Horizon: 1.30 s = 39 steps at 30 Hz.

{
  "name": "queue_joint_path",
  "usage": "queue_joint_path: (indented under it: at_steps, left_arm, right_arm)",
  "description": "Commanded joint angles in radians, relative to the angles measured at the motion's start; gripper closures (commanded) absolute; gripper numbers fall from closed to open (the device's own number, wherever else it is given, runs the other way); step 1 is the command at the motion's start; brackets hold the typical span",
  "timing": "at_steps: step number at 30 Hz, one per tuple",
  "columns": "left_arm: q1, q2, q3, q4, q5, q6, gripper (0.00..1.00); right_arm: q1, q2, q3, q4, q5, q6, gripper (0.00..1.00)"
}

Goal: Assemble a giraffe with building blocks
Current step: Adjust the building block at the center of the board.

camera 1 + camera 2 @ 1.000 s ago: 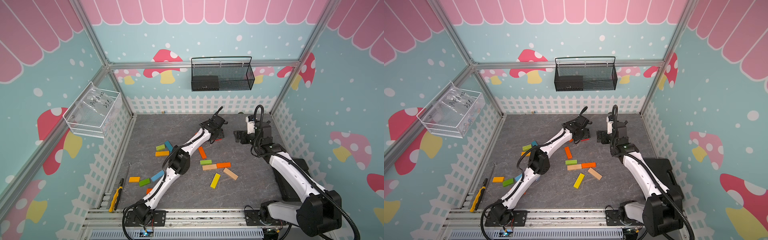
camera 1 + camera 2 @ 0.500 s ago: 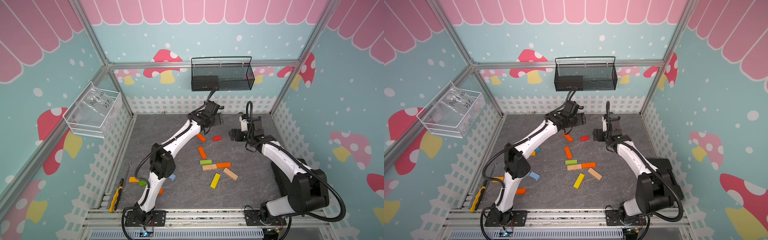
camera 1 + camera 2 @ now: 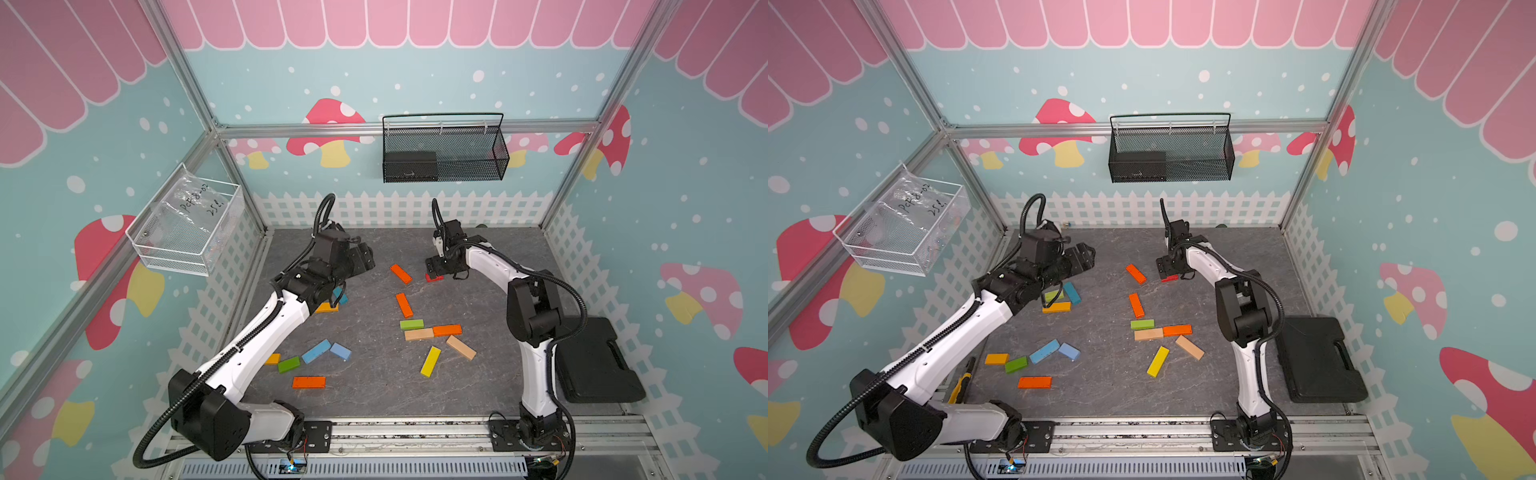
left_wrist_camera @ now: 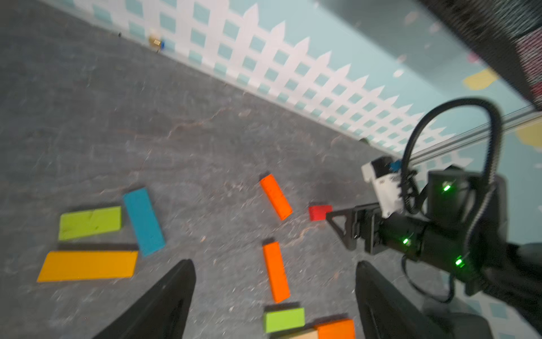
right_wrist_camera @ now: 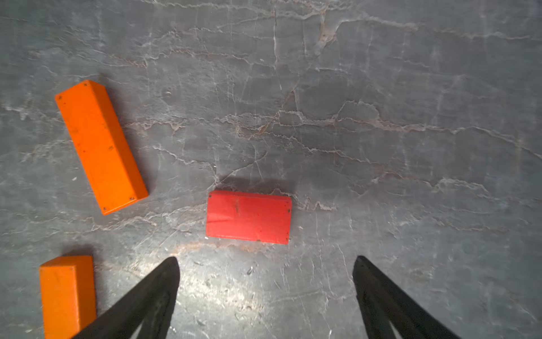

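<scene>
right gripper (image 5: 265, 258) hovering spread wide, gripping nothing | red block (image 3: 434, 278) lying flat just off its tips, at 6 o'clock in a top view | looking short, scuffed

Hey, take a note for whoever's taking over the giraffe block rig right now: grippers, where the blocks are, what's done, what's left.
Left gripper: open, empty, above the mat.
Right gripper: open, empty, poised at the red block, not gripping it.
Blocks: all lying loose. Two orange bars sit beside the red one, a mixed cluster mid-mat, a group of five front left, and a trio by the left arm.
Done: no giraffe shape yet.
Left: the whole build.
</scene>
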Motion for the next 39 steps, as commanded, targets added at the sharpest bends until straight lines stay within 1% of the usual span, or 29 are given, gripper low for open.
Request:
queue_joint_path:
  at_steps: [1,5,11,14,18,24,27,28,32,36,39]
  left_arm:
    - [0.018,-0.088,-0.072,-0.026,0.039,0.019,0.12]
    - [0.019,-0.131,-0.138,-0.036,0.031,0.022,0.12]
    - [0.019,-0.139,-0.163,-0.032,0.042,0.01,0.12]
    - [0.019,-0.137,-0.167,-0.024,0.046,0.004,0.12]
    - [0.018,-0.131,-0.175,-0.011,0.063,-0.007,0.13]
    - [0.019,-0.137,-0.192,0.0,0.068,-0.017,0.13]
    - [0.018,-0.136,-0.195,0.001,0.068,-0.014,0.13]
    - [0.018,-0.134,-0.195,0.001,0.069,-0.014,0.13]
    - [0.019,-0.132,-0.2,0.005,0.072,-0.017,0.13]
    - [0.018,-0.13,-0.207,0.019,0.077,-0.019,0.13]
    - [0.018,-0.124,-0.209,0.025,0.079,-0.022,0.13]
  right_arm:
    - [0.012,0.054,0.093,-0.107,0.02,-0.023,0.05]
    - [0.029,0.106,0.143,-0.12,0.015,-0.007,0.01]
    - [0.036,0.163,0.18,-0.14,0.028,0.018,0.01]
    - [0.036,0.176,0.179,-0.143,0.029,0.034,0.05]
    - [0.037,0.199,0.183,-0.141,0.029,0.059,0.13]
    - [0.036,0.214,0.185,-0.139,0.061,0.099,0.28]
    - [0.034,0.227,0.198,-0.139,0.072,0.118,0.4]
    - [0.033,0.229,0.202,-0.138,0.082,0.13,0.42]
    - [0.028,0.24,0.238,-0.141,0.095,0.177,0.47]
    - [0.018,0.301,0.341,-0.181,0.1,0.214,0.46]
    - [-0.001,0.325,0.372,-0.191,0.097,0.232,0.45]
